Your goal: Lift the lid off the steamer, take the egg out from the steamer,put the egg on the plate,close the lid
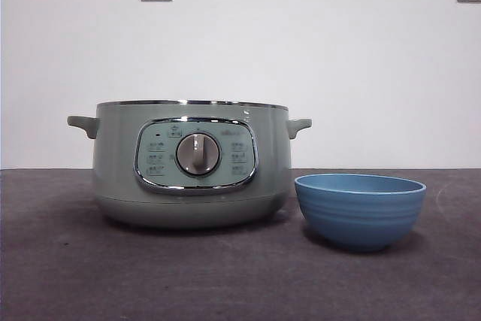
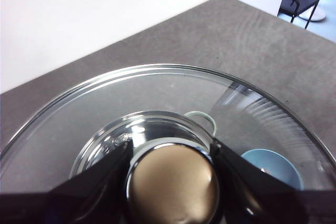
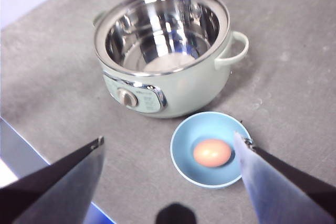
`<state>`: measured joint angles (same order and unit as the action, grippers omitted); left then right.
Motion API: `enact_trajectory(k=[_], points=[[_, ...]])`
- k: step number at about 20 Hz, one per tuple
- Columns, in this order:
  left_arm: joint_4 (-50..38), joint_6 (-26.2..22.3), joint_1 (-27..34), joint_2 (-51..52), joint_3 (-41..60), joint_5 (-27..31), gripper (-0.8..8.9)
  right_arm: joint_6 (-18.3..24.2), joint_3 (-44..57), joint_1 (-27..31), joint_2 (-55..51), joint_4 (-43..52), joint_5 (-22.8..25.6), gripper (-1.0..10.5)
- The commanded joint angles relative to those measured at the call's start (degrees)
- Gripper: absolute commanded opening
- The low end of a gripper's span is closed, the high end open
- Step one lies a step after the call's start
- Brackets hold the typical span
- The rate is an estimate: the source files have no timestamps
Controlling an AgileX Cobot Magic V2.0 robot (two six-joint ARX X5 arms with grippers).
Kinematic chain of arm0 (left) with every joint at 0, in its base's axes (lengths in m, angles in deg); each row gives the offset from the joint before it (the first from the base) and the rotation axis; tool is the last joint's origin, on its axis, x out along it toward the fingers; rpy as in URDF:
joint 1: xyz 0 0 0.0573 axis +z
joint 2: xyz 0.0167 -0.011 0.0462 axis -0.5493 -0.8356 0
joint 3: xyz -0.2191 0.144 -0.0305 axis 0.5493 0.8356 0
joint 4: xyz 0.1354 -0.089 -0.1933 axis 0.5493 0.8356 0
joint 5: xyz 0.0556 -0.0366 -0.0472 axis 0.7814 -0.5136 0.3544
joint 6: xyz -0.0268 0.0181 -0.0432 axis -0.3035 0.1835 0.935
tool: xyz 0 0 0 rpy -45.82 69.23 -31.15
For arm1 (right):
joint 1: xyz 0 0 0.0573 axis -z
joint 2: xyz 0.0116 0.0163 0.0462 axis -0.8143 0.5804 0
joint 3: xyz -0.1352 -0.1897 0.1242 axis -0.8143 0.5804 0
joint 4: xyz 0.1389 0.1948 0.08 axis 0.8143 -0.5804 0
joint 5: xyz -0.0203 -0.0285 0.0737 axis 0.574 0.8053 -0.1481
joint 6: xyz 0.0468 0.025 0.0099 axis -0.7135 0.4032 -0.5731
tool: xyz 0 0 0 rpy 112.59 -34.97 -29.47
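Now the egg (image 3: 212, 152) lies in the plate (image 3: 185, 135), just beside the steamer (image 3: 178, 90), which stands open with nothing seen inside. The left gripper (image 2: 172, 182) is up high with its jaws clamped on the knob of the lid (image 2: 157, 90), and the right gripper (image 3: 170, 148) hangs above the plate with its jaws wide apart. Only closing the lid on the steamer looks left to do.

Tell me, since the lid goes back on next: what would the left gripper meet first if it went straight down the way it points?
Probably the open steamer, seen through the lid the left gripper holds by the knob; depth is unclear.
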<state>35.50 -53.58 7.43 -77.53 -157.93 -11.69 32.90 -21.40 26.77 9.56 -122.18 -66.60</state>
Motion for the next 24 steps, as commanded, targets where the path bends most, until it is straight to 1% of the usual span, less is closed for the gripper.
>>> enact_trajectory(k=[1, 5, 8, 14, 19, 24], points=[[-4.52, -1.53, -0.90, -4.76, -1.27, -0.09, -0.08, -1.18, 0.46, -0.11, -0.74, -0.11, -0.02, 4.2], [-9.14, -2.01, -1.18, -13.66, -1.25, -0.13, -0.08, -1.40, 0.46, -0.11, -0.94, -0.04, 0.00, 4.2], [-12.41, -2.03, -1.18, -18.51, -1.25, -0.09, -0.08, -1.40, 0.46, -0.11, -0.94, 0.00, 0.07, 4.2], [-17.90, -2.05, -1.18, -24.17, -1.25, 0.11, -0.09, -1.57, 0.46, -0.11, -0.94, 0.39, 0.04, 4.2], [-18.08, -2.01, -1.11, -27.45, -1.25, 0.26, -0.08, -1.57, 0.46, -0.11, -0.94, 1.60, 0.13, 4.1], [-17.31, -2.03, -1.09, -27.74, -0.92, 0.70, -0.09, -1.55, 0.46, -0.11, -0.94, 1.68, 0.13, 4.1]])
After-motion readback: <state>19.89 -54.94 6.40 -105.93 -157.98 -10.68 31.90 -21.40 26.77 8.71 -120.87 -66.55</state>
